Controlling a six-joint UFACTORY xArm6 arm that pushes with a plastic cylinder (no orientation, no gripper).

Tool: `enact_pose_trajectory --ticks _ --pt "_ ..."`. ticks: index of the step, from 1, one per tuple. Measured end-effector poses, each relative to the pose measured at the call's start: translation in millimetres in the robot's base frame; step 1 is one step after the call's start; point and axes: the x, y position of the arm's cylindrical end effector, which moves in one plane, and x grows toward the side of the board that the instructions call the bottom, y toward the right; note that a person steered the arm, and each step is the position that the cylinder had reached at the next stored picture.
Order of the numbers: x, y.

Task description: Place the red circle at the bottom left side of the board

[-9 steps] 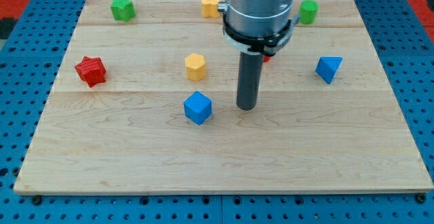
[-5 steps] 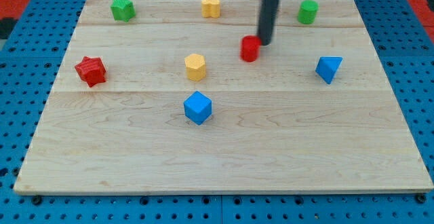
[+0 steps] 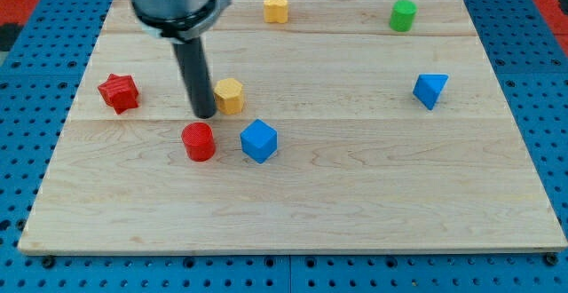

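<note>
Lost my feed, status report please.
My tip just behind red circle, beside yellow block. Circle mid-board, left of blue cube. Bottom-left path clear.

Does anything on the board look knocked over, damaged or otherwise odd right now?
Nothing stands out. My tip sits just behind the red circle, beside the yellow block. The blue cube and red star rest flat and undamaged.

Bare board [image 3: 133, 213] lies toward the view's bottom left of the red circle [image 3: 199, 141]. The blue cube [image 3: 259, 141] stands just right of it. The red star [image 3: 118, 92] sits up-left.
</note>
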Motion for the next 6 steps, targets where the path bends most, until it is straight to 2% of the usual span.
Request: enact_pose_trajectory --ticks 1,2,3,6 --pt "17 30" --pt "53 -23" --pt "68 -60" --pt "68 -66"
